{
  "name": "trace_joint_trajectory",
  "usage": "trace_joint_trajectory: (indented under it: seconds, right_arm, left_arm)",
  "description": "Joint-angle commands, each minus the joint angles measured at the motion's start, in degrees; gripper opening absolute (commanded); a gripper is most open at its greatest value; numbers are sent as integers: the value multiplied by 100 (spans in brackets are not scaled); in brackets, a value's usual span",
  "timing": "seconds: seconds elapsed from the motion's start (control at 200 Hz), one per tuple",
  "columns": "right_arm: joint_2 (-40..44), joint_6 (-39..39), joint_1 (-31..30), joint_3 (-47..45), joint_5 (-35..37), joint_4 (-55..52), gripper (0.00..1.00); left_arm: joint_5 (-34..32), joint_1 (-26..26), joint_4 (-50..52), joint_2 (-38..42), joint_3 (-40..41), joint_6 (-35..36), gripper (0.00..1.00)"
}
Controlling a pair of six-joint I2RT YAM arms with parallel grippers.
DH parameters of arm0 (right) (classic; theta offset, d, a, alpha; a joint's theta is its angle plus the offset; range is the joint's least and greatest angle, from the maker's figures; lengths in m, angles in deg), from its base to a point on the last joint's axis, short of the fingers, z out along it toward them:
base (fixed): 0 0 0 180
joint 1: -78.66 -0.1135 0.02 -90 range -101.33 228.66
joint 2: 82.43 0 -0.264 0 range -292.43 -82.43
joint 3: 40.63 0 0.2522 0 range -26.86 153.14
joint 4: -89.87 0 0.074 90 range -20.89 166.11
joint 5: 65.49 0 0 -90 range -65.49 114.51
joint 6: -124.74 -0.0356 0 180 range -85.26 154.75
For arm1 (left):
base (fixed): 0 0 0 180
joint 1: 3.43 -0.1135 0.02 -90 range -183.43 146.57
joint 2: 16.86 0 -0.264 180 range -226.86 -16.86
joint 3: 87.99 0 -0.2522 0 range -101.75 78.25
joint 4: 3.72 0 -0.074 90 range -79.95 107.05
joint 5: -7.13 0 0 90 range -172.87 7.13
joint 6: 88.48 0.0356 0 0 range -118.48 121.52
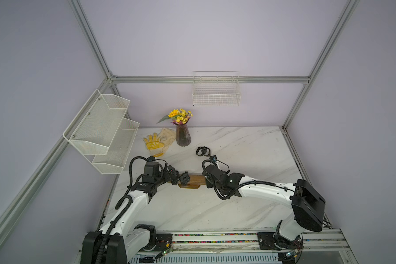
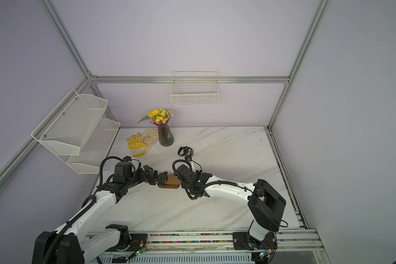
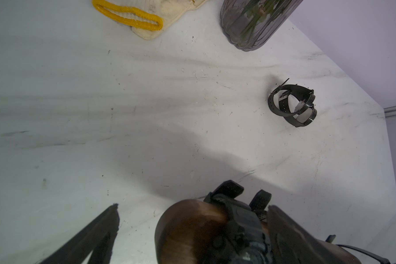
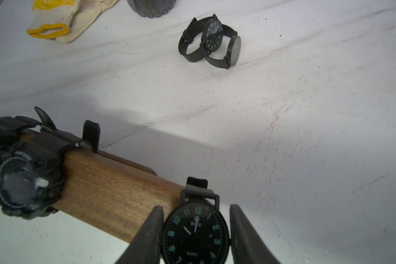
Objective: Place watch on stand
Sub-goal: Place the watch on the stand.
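Pincers differ: my right pincer (image 4: 196, 206) is clamped on the case of the teal-numeral watch (image 4: 196, 235), one finger against each side of its round black face. That watch sits at the end of the stand (image 4: 114, 194) nearest my right arm, its strap end showing just past the wooden bar's tip. Whether the strap already circles the bar I cannot tell.

My left pincer (image 3: 192, 206) stands wide apart at the stand's other end, its fingers straddling the rounded tip. Whether they touch the wood I cannot tell. Just inside that tip two chunky watches are strapped side by side around the bar, well apart from the watch I hold, with bare grooved wood between them.

In both top views the bar lies level across its oval base (image 1: 189, 187), which rests on the marble tabletop (image 1: 238, 160), and my two wrists cover the bar's ends.

Beyond the stand, toward the back wall, two black watches (image 4: 209, 41) lie on their sides, touching each other. Farther behind the stand a dark ribbed vase (image 1: 183, 137) holds yellow flowers. Beside the vase, out past the stand's left end, lie pale gloves (image 1: 154, 141) with yellow trim.
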Motion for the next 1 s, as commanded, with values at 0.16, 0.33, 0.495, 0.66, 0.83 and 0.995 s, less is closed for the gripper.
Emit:
trace_joint_trajectory:
  seconds: [0.16,0.33,0.495,0.66,0.83,0.995]
  right_arm:
    - [-196,-112,-51,219,-47,100,30]
    - [-308,-147,-58,299,-57,24,30]
    - [-306,-73,-79,327,-156,131,30]
    - [-455,-21,-118,436,-128,139,30]
    - [-527,36,-171,513,-123,152,30]
    - [-605,38,-223,610,-110,173,30]
  left_arm:
    - [623,-15,-509,2,90,-49,95]
    - [768,94,-549,138,258,-205,90]
    - [809,197,-558,237,359,-267,89]
    - [753,308,-568,287,404,-371,88]
    - [712,336,-558,309,414,-400,88]
    - [673,389,-558,352,431,-487,88]
